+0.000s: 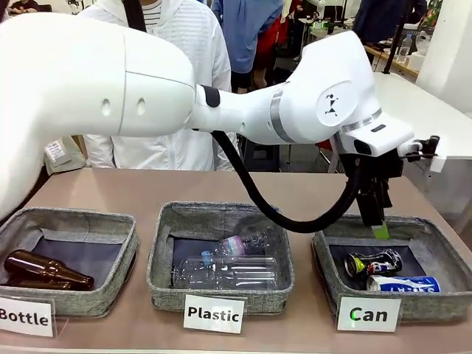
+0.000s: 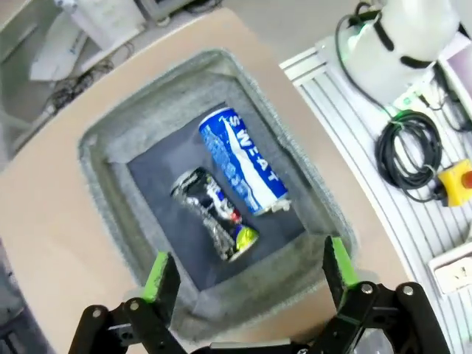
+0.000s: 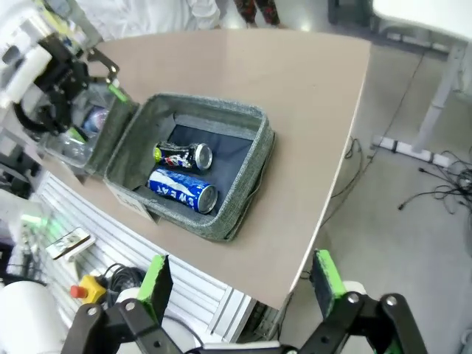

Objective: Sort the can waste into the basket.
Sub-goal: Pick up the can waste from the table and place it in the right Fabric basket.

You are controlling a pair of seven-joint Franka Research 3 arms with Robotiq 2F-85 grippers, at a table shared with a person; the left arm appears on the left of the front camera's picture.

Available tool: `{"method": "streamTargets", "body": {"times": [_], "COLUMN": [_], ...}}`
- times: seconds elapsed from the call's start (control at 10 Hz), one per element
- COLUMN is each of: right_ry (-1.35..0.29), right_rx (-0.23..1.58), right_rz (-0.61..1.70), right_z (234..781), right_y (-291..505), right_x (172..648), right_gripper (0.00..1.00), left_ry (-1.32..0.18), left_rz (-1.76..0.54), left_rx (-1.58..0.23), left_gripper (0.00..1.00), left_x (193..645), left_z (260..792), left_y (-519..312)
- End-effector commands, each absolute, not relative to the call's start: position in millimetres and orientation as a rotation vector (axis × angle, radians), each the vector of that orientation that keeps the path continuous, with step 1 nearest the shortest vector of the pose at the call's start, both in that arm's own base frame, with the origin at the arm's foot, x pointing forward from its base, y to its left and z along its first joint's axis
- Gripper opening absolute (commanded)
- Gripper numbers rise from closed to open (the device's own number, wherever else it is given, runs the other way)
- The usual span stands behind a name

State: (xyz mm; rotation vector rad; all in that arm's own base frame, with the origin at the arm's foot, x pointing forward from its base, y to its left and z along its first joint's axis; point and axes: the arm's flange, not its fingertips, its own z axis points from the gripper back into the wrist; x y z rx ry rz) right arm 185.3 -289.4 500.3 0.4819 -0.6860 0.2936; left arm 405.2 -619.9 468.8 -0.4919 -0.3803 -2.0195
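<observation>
Both cans, blue can and crushed can, lie in the Can basket. Left gripper hovers above, jaws wide, empty. Right gripper also wide, empty. Sorting looks done; next, retreat.

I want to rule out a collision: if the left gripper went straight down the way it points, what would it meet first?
Probably the crushed can, lying beside the blue and white can in the "Can" basket. The open left gripper looks down into it; depth is unclear, so the near wall might come first.
</observation>
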Motion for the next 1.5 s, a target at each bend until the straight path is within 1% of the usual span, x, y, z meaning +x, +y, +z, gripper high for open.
{"method": "streamTargets", "body": {"times": [0.0, 0.1, 0.2, 0.3, 0.4, 0.5, 0.7, 0.9, 1.0, 1.2, 1.3, 1.4], "right_ry": [-0.638, -0.616, -0.606, -0.565, -0.519, -0.518, -0.514, -0.489, -0.491, -0.475, -0.470, -0.486], "right_rx": [0.476, 0.492, 0.555, 0.624, 0.660, 0.699, 0.852, 0.957, 1.064, 1.202, 1.213, 1.186], "right_rz": [0.383, 0.414, 0.423, 0.422, 0.439, 0.471, 0.507, 0.432, 0.383, 0.259, 0.211, 0.189], "right_z": [510, 516, 522, 524, 520, 516, 508, 500, 497, 490, 485, 483], "right_y": [-262, -241, -214, -184, -147, -111, -47, 3, 20, 37, 37, 33], "right_x": [207, 228, 251, 275, 304, 326, 359, 387, 398, 414, 420, 423], "right_gripper": [1.00, 1.00, 1.00, 1.00, 1.00, 1.00, 1.00, 1.00, 1.00, 1.00, 1.00, 1.00], "left_ry": [-0.348, -0.389, -0.380, -0.426, -0.438, -0.409, -0.477, -0.525, -0.543, -0.619, -0.657, -0.682], "left_rz": [-1.891, -1.799, -1.712, -1.611, -1.494, -1.388, -1.171, -1.013, -0.938, -0.763, -0.679, -0.608], "left_rx": [-0.526, -0.563, -0.625, -0.640, -0.687, -0.741, -0.848, -0.956, -1.008, -1.120, -1.174, -1.201], "left_gripper": [1.00, 1.00, 1.00, 1.00, 1.00, 1.00, 1.00, 1.00, 1.00, 1.00, 1.00, 1.00], "left_x": [393, 394, 397, 404, 420, 434, 443, 441, 436, 428, 422, 418], "left_z": [499, 516, 533, 550, 564, 571, 570, 548, 530, 490, 467, 450], "left_y": [-555, -518, -475, -426, -368, -315, -207, -107, -68, 1, 30, 50]}}
